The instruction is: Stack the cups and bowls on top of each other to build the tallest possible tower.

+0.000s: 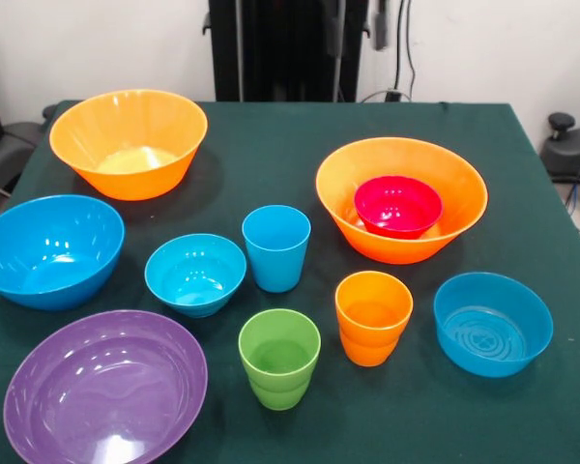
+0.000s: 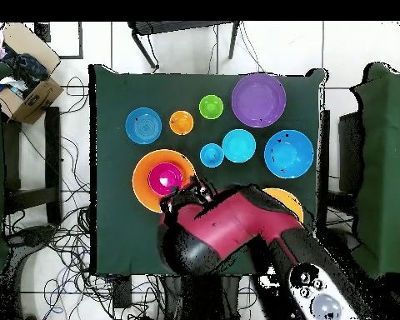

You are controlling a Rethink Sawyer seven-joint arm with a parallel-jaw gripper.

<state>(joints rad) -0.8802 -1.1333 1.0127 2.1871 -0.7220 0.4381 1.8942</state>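
Note:
Most pieces stand apart on the green table [image 1: 271,135]. A small red bowl [image 1: 397,206] sits inside a large orange bowl [image 1: 401,242] at the right. The second orange bowl [image 1: 128,143] is at the back left. A large blue bowl [image 1: 50,249], a purple bowl [image 1: 104,387] and two smaller blue bowls [image 1: 194,274] [image 1: 493,322] surround the blue cup [image 1: 275,246], green cup [image 1: 279,358] and orange cup [image 1: 372,316]. In the overhead view the arm's end with my gripper [image 2: 185,200] hangs by the red bowl [image 2: 165,177]. The front view does not show it.
The red arm [image 2: 237,221] covers part of the second orange bowl [image 2: 287,198] in the overhead view. The black pedestal [image 1: 290,48] stands behind the table. A cardboard box [image 2: 28,83] and a chair [image 2: 182,33] stand off the table.

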